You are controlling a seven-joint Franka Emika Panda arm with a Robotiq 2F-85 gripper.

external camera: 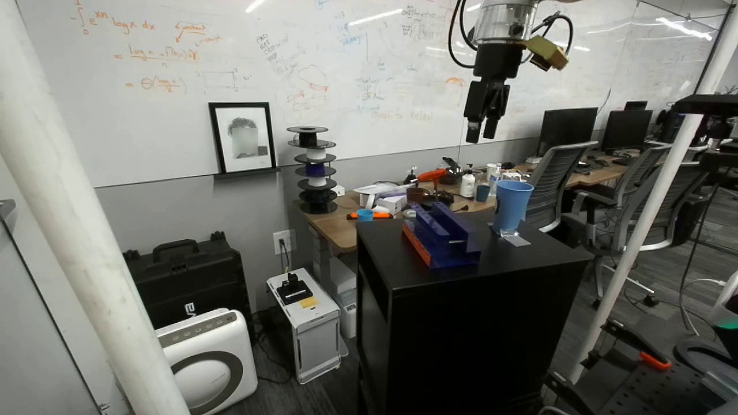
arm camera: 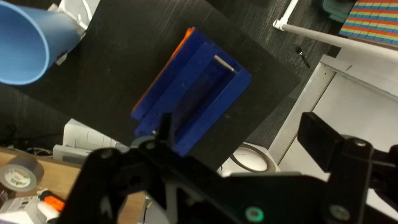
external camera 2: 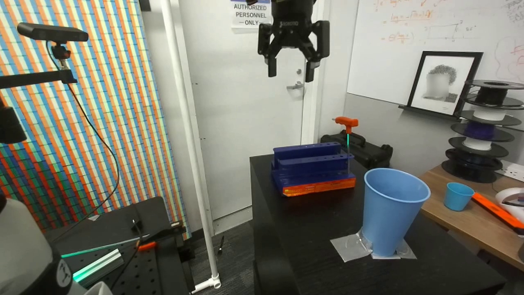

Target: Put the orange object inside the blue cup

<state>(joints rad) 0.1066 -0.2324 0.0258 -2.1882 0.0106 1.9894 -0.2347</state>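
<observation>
The orange object appears to be an orange T-handle tool [external camera 2: 347,122], upright at one end of the dark blue rectangular holder [external camera 2: 313,164]. Its handle also shows in an exterior view [external camera: 432,174]; in the wrist view I cannot make it out, and a gripper finger covers that end of the holder. The light-blue cup [external camera 2: 389,217] stands upright, taped to the black cabinet top, apart from the holder; it also shows in an exterior view [external camera: 511,206] and the wrist view [arm camera: 60,29]. My gripper [external camera 2: 291,73] is open and empty, well above the cabinet; its fingers also show in the wrist view [arm camera: 239,133].
The black cabinet [external camera: 484,328] bears the holder and cup. A wooden desk [external camera 2: 434,209] beside it holds a smaller blue cup [external camera 2: 458,196], an orange bar-shaped thing [external camera 2: 495,211] and a stack of spools [external camera 2: 481,131]. A white pole [external camera 2: 186,123] stands near the cabinet.
</observation>
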